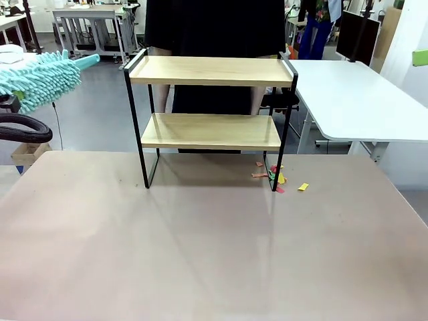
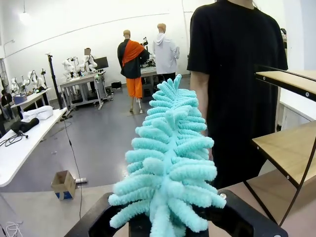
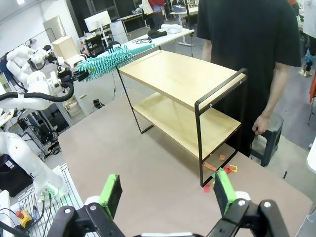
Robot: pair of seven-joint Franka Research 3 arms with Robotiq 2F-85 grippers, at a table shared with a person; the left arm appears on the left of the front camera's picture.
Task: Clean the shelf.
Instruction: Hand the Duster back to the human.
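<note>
Two wooden boards make up the shelf (image 1: 210, 100), standing at the far edge of the table (image 1: 200, 254), in front of a person in black (image 3: 247, 59). At its left end hangs a fluffy teal duster (image 1: 37, 79), the left hand (image 3: 74, 76) pinching its head. Right hand (image 3: 168, 192) spread wide, nothing between its fingers. Paper scraps (image 1: 277, 177) (bright ones) lie by the shelf's right leg.

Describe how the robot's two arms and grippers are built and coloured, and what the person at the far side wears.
The left arm is glossy white with rounded joints and a black cable looped alongside. The left gripper is black. The right gripper has a black body and flat bright green finger pads. The person wears a black short-sleeved shirt.
</note>
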